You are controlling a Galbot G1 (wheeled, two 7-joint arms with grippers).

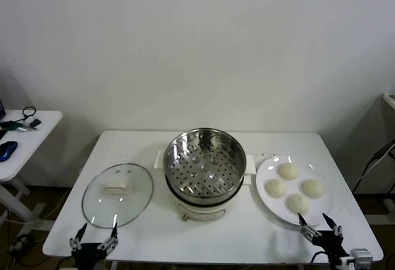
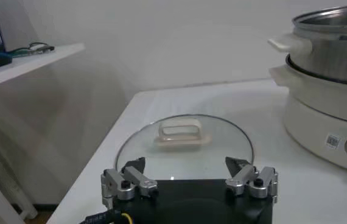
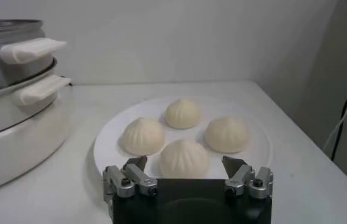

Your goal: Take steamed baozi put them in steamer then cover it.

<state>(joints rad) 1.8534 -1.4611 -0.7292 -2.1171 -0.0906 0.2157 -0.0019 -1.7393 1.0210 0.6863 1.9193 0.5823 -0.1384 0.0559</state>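
Observation:
Several steamed baozi [image 1: 299,203] lie on a white plate [image 1: 324,170] at the table's right. The steamer [image 1: 203,165] stands in the middle, uncovered, its perforated tray bare. The glass cover [image 1: 117,195] lies flat at the left, handle up. My left gripper [image 1: 94,236] hovers open at the front edge, just short of the cover [image 2: 184,143]. My right gripper [image 1: 320,225] is open at the plate's near rim. In the right wrist view the nearest baozi [image 3: 184,158] sits just beyond the right gripper [image 3: 184,163]. In the left wrist view the left gripper [image 2: 185,165] holds nothing.
The white table [image 1: 148,233] ends close behind both grippers. A side table [image 1: 24,134] with a blue mouse [image 1: 6,150] and cables stands off to the left. The steamer's cream base [image 2: 325,115] and side handles [image 3: 33,50] rise between the two arms.

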